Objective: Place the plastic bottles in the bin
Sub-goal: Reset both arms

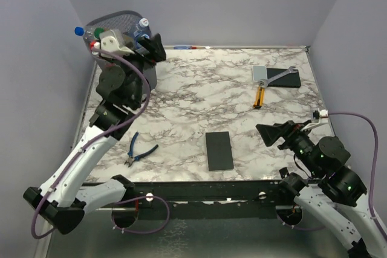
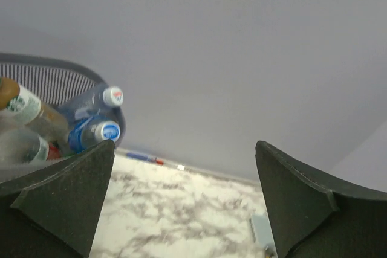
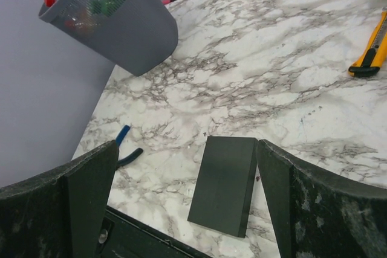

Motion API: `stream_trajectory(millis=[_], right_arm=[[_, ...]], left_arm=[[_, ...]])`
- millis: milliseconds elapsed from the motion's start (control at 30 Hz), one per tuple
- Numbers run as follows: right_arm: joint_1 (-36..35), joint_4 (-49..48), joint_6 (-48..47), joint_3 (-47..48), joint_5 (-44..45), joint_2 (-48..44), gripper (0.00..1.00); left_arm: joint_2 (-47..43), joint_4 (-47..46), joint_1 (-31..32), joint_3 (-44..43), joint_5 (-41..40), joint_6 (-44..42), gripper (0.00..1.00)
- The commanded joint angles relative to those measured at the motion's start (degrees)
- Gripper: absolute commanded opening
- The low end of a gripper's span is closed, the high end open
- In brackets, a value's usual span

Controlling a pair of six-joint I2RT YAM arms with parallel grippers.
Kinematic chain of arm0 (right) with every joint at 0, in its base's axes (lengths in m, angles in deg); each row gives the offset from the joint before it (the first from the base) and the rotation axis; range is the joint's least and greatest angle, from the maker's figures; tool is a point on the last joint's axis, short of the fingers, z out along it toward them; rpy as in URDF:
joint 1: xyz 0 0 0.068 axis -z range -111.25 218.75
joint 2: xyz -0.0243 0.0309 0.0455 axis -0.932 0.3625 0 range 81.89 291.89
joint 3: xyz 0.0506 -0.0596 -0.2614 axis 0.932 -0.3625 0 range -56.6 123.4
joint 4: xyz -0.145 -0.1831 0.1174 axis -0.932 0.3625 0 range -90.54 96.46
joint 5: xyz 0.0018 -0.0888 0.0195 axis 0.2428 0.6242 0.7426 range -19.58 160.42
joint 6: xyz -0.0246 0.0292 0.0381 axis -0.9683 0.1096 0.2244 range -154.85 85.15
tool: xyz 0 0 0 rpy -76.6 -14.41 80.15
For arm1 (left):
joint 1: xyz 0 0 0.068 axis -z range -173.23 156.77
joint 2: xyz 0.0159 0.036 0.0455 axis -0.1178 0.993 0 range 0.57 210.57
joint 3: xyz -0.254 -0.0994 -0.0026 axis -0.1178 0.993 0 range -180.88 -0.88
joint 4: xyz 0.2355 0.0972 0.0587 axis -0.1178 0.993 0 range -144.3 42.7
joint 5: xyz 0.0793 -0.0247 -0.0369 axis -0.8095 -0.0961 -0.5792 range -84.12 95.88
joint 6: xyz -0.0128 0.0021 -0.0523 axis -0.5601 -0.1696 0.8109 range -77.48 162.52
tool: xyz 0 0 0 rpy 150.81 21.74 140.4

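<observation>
The bin (image 1: 124, 25) is a dark grey mesh basket at the table's back left corner, leaning a little. Several plastic bottles (image 1: 97, 33) fill it, and caps stick out above the rim. My left gripper (image 1: 152, 45) hangs open just right of the bin's rim with nothing between its fingers. In the left wrist view the left gripper (image 2: 184, 203) frames bare table, with white-capped bottles (image 2: 100, 130) and the bin's rim (image 2: 54, 67) at the left. My right gripper (image 1: 275, 134) is open near the front right. The right gripper (image 3: 184, 203) sees the bin (image 3: 130, 28) far off.
A black slab (image 1: 219, 150) lies front centre, also seen as the slab (image 3: 227, 185) under my right gripper. Blue-handled pliers (image 1: 140, 151) lie front left. A wrench (image 1: 279, 75), a second black slab (image 1: 287, 80) and an orange knife (image 1: 259, 96) are back right. A pen (image 1: 190, 47) lies along the back wall.
</observation>
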State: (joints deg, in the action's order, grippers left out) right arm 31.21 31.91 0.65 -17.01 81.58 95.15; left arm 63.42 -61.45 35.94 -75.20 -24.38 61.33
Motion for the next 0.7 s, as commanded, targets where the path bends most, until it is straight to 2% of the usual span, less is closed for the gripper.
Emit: stream_trajectory(millis=[0, 100, 200, 300, 433, 500, 600, 667], right_arm=[[-0.2, 1.7, -3.3, 4.8, 4.0, 6.3, 1.0], [-0.2, 0.7, -2.4, 6.5, 7.7, 12.2, 1.0], [-0.3, -2.5, 0.3, 6.5, 11.5, 17.1, 1.0], [-0.3, -6.7, 0.3, 6.0, 13.3, 19.2, 1.0], [-0.2, -8.6, 5.5, 5.5, 20.3, 20.8, 1.0], [-0.3, -8.0, 10.4, 5.2, 26.0, 21.4, 1.0], [-0.3, -12.7, 4.1, 3.4, 33.4, 22.6, 1.0], [-0.3, -14.7, 1.3, 1.8, 42.1, 24.4, 1.0]], left_arm=[[-4.8, 6.6, 10.9, 10.2, -10.1, -10.8, 0.99], [-6.2, 10.1, 18.7, 14.9, -14.9, -12.6, 0.99], [-6.8, 12.2, 23.0, 19.0, -15.9, -11.8, 0.99], [-8.0, 13.7, 23.7, 22.6, -14.7, -6.8, 0.99], [-9.7, 13.8, 23.7, 27.3, -20.8, 2.2, 0.99], [-9.7, 13.8, 23.7, 28.5, -21.8, 1.5, 0.99], [-9.8, 13.1, 23.7, 30.9, -18.1, -3.6, 0.99], [-9.5, 11.7, 23.7, 32.8, -17.5, -4.2, 0.99]])
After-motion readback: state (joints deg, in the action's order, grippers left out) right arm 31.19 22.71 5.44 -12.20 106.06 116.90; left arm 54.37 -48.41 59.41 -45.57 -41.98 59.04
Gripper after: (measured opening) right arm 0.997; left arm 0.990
